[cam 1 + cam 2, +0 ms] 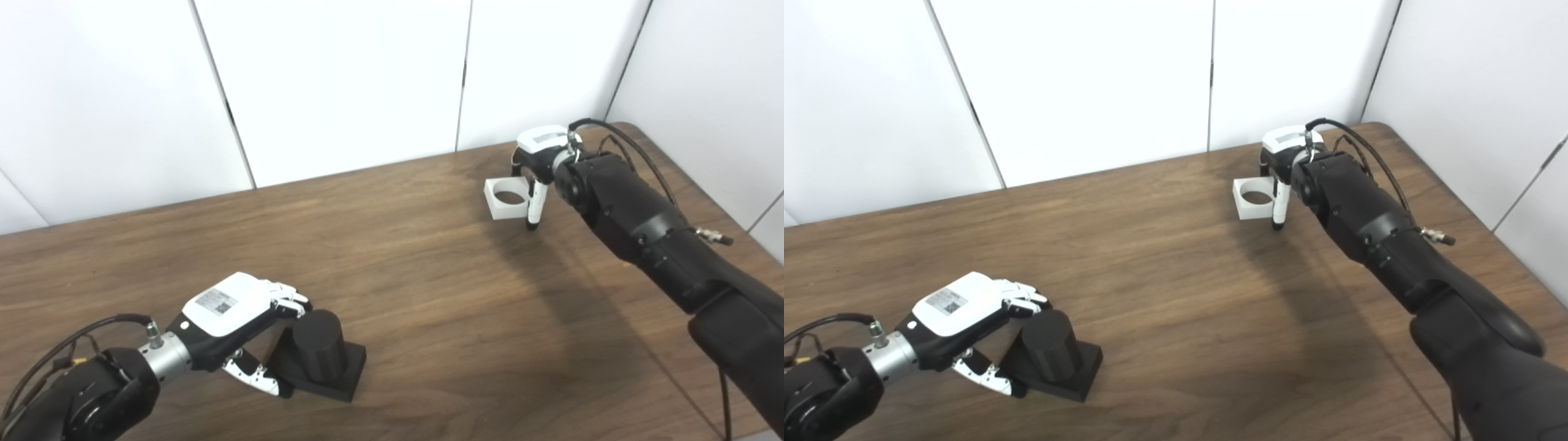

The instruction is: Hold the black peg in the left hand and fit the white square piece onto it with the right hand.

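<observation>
The black peg (318, 352), a round post on a square base, stands on the table at the front left. My left hand (245, 318) is right beside it on its left. The fingers touch the post's top edge, the thumb lies low by the base, and the hand is open. The white square piece (506, 197), with a round hole, sits on the table at the back right. My right hand (536, 165) reaches down over its right side. The thumb is beside the outer right wall and the fingers are at the back edge, closing on the piece.
The brown wooden table (429, 294) ends at white wall panels (343, 79) along the back and right. The right forearm (643, 226) crosses the right side of the table. The table's back edge is close behind the right hand.
</observation>
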You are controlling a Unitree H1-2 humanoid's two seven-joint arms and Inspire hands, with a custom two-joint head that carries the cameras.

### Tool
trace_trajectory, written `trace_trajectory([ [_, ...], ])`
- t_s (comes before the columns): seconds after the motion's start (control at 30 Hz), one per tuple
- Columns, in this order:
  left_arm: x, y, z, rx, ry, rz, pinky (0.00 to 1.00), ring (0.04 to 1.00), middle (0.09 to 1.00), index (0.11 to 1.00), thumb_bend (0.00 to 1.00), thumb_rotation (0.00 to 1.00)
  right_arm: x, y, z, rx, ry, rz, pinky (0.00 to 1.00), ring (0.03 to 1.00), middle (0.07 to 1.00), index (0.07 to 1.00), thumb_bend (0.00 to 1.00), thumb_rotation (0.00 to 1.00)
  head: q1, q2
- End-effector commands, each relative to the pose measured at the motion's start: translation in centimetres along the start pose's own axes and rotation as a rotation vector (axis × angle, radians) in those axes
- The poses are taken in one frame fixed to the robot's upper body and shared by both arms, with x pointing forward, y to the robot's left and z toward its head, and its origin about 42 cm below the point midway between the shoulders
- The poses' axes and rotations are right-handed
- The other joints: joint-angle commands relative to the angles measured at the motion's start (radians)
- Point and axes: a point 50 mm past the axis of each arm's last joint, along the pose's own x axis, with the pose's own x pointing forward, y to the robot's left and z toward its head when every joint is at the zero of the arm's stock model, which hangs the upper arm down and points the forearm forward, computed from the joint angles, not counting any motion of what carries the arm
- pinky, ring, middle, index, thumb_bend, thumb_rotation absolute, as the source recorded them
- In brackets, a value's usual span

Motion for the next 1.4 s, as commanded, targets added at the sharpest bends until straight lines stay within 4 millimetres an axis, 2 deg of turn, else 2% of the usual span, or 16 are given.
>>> trace_trajectory([
  [0.0, -1.4, -3.3, 0.1, 0.012, 0.01, -0.183, 0.79, 0.836, 0.806, 0.49, 0.52, 0.06, 0.0, -0.9, -0.3, -0.003, -0.014, -0.055, 0.82, 0.842, 0.808, 0.522, 0.58, 0.16, -0.001, 0.001],
  [0.07, -1.4, -3.3, 0.0, 0.01, 0.011, -0.186, 0.79, 0.838, 0.806, 0.49, 0.52, 0.06, 0.0, -0.7, -0.4, -0.003, -0.022, -0.067, 0.8, 0.826, 0.791, 0.495, 0.53, 0.15, -0.001, 0.001],
  [0.23, -1.5, -3.1, 0.1, 0.024, 0.018, -0.2, 0.8, 0.844, 0.811, 0.49, 0.52, 0.06, -0.2, -0.6, -0.5, -0.008, -0.036, -0.084, 0.77, 0.797, 0.758, 0.486, 0.52, 0.14, 0.002, 0.009],
  [0.8, -1.5, -3.2, -0.1, 0.013, 0.014, -0.182, 0.8, 0.845, 0.81, 0.49, 0.52, 0.06, -1.0, -0.9, -0.7, 0.086, -0.081, -0.159, 0.84, 0.818, 0.757, 0.48, 0.52, 0.14, 0.008, 0.022],
  [1.07, -1.3, -3.2, -0.3, 0.01, 0.009, -0.178, 0.79, 0.84, 0.811, 0.49, 0.52, 0.06, -2.9, -3.0, 0.5, 0.133, -0.192, -0.238, 0.84, 0.811, 0.748, 0.478, 0.52, 0.13, 0.03, 0.034],
  [1.23, -0.9, -3.2, -0.2, 0.007, 0.006, -0.178, 0.79, 0.838, 0.811, 0.49, 0.52, 0.06, -4.8, -4.9, 1.7, 0.129, -0.268, -0.262, 0.85, 0.823, 0.742, 0.481, 0.52, 0.13, 0.055, 0.043],
  [1.37, -0.6, -3.2, -0.1, 0.008, 0.003, -0.177, 0.8, 0.843, 0.818, 0.49, 0.52, 0.06, -6.4, -5.9, 2.7, 0.129, -0.339, -0.282, 0.81, 0.808, 0.734, 0.481, 0.52, 0.13, 0.068, 0.046],
])
